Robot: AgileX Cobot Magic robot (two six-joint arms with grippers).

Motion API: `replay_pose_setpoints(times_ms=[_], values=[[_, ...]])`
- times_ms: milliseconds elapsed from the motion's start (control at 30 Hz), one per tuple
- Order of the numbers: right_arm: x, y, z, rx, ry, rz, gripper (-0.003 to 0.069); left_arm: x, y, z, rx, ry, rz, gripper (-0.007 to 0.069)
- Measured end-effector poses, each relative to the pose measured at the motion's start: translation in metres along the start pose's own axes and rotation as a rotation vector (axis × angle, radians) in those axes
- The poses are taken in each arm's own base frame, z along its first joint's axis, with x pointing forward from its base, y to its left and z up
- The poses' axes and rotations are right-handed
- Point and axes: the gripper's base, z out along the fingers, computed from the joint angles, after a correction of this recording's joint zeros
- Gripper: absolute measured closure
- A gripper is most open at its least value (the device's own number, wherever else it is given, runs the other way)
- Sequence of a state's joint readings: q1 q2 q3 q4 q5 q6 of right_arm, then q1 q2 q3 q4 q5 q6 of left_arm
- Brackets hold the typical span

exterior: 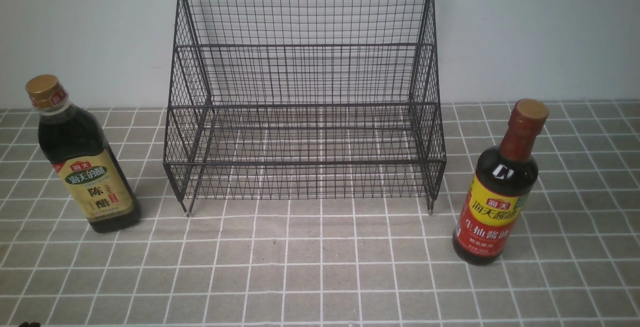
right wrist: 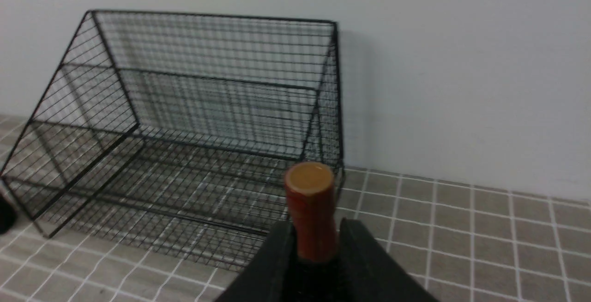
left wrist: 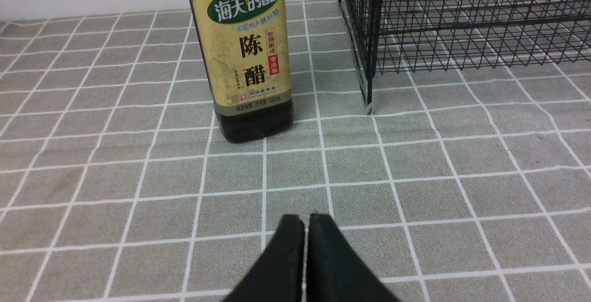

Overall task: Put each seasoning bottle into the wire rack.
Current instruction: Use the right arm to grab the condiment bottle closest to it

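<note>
Both upright on bench (exterior: 320, 277): gold-cap bottle (left wrist: 247, 62) dead ahead of left fingers (left wrist: 288, 256) (together), upper centre; red-label bottle (right wrist: 310, 209) neck framed between right fingers (right wrist: 272, 269) (apart).

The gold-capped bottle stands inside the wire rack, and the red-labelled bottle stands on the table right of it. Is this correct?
No. In the front view the gold-capped bottle stands on the table left of the wire rack, not inside it. The rest is right.

High front view, low close wrist views, wire rack (exterior: 305, 117) in all.
</note>
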State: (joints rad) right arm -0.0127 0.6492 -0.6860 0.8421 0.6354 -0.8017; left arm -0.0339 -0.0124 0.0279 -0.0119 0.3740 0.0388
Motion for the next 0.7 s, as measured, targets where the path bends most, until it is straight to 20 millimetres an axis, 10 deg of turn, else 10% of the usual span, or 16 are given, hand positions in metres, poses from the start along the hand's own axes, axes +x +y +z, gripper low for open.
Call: replay_pose_setpoints(times_ms=[333,700], values=[[0.001,-0.022,0.079,-0.119,0.068,-0.011,0.0075,0.000,0.000,0.000,0.000,0.000,0.000,0.0631],[0.030,-0.037,0.127,-0.141,0.180,0.007,0.0024,0.000,0.000,0.000,0.000,0.000,0.000,0.0631]])
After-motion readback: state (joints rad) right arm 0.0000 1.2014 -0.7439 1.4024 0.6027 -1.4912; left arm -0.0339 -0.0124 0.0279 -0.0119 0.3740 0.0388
